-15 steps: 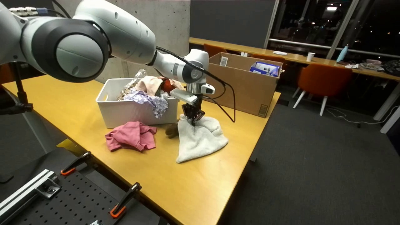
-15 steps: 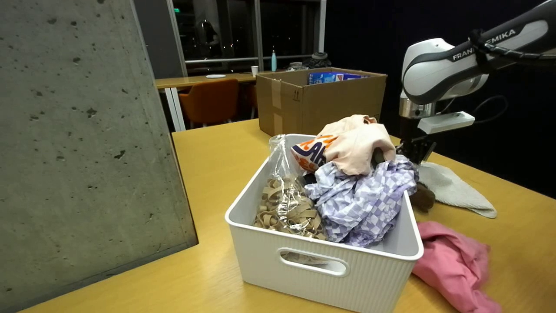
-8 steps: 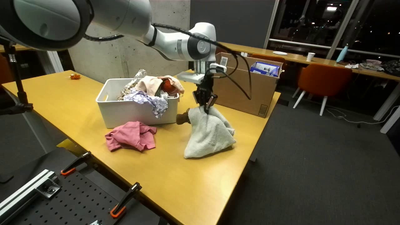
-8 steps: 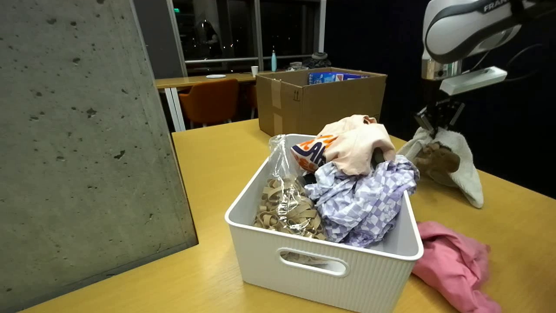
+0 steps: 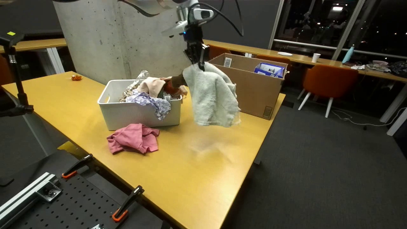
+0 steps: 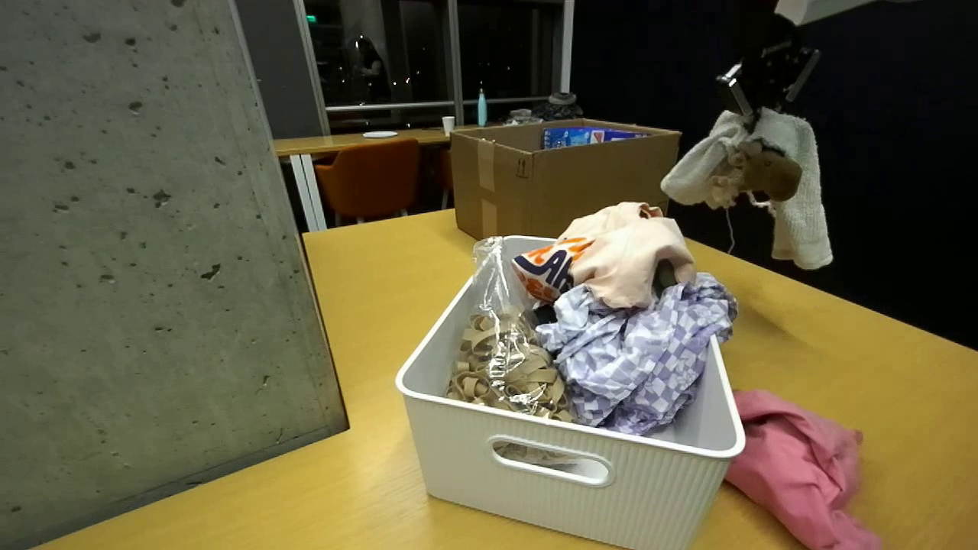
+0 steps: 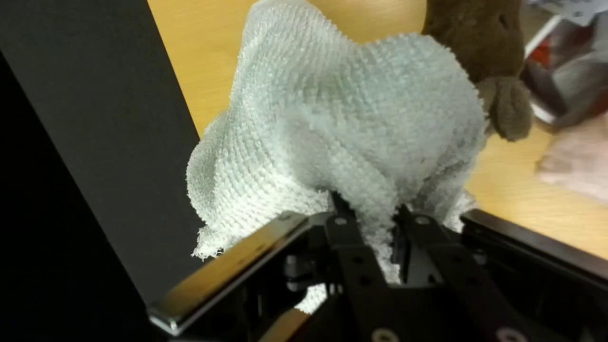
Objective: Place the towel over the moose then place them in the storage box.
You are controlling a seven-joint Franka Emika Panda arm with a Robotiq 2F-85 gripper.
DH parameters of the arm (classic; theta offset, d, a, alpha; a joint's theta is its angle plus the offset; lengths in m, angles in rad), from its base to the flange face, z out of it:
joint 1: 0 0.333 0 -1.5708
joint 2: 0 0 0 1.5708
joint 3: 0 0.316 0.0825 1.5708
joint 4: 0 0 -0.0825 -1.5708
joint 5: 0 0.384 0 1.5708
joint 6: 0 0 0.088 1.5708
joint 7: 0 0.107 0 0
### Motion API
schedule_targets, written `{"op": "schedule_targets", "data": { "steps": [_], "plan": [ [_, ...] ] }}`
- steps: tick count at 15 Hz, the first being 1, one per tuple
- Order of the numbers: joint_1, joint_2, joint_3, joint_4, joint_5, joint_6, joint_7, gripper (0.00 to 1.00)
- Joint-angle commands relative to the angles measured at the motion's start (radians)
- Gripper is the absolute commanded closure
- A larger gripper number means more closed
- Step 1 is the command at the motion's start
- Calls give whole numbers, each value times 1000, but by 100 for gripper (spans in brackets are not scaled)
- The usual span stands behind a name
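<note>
My gripper is shut on the whitish towel and holds it in the air above the table. The towel hangs in folds around the brown plush moose, whose head sticks out from under it. The moose's head also shows in the wrist view, beside the towel. In the wrist view the fingertips pinch a fold of towel; whether they also grip the moose is hidden. The white storage box stands on the table beside the lifted bundle, and its rim is below my gripper.
The storage box holds a peach cloth, a purple checkered cloth and a clear bag of tan strips. A pink cloth lies beside it. A large cardboard box stands behind.
My gripper was low on the towel at the table. It has risen, lifting towel and moose together clear of the tabletop. The storage box and pink cloth have not moved.
</note>
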Motion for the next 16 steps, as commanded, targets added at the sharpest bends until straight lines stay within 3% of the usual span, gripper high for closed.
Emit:
{"op": "schedule_targets", "data": {
  "steps": [1,8,9,10,16],
  "plan": [
    [137,-34,5,18,-96,-36,61,95],
    [400,31,21,175,-193,-172,77,95],
    [407,47,62,208,-226,-202,85,95],
    [454,54,28,212,-216,-204,76,95],
    [532,100,46,254,-194,-198,60,95]
  ]
}}
